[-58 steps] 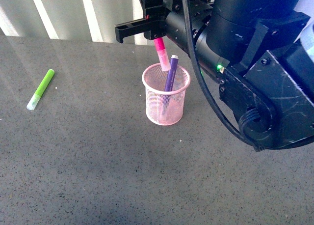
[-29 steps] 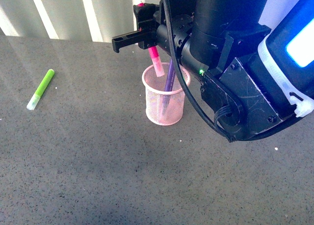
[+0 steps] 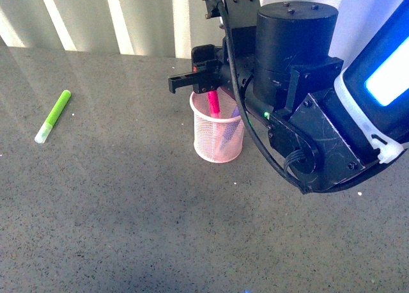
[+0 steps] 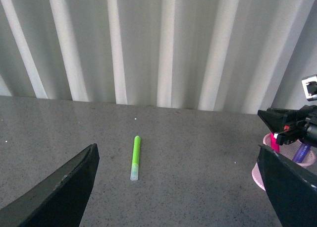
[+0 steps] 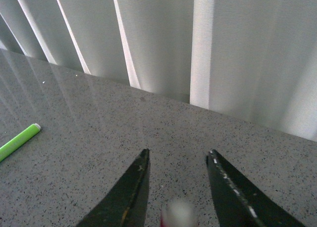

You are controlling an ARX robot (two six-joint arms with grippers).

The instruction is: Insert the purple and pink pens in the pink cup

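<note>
Two pens: both the pink pen [image 3: 213,105] and the purple pen [image 3: 234,113] stand inside the pink cup [image 3: 218,137], upper middle of the front view.
Pink pen: upright, its top between the right gripper's opening fingers, its lower half down behind the mesh.
Purple pen: mostly hidden by the arm; only a sliver shows at the cup's right rim, leaning.
Handling, judged: the pens look light, stiff and smooth-barrelled, so a grip across the upper barrel near the end suits a vertical drop; a slick barrel could slide if pinched weakly.
Cup handling, judged: thin wire mesh, light and unanchored, so a sideways nudge from a pen or finger could shift or tip it.
Looks: pink pen is bright magenta; purple pen a dark violet barrel; cup is pale pink mesh with a solid rim.
Right claw: opening around the pink pen's top in the front view; in the right wrist view the pen's blurred end [image 5: 178,213] sits between the two fingers.
Left claw: left gripper [image 4: 181,187] spread wide apart, holding nothing, at the lower edge of its wrist view.
Progress, judged: the release of the pink pen is under way.
Other: a lime-green marker [image 3: 53,116] lies flat at centre left, well apart from the cup.
</note>
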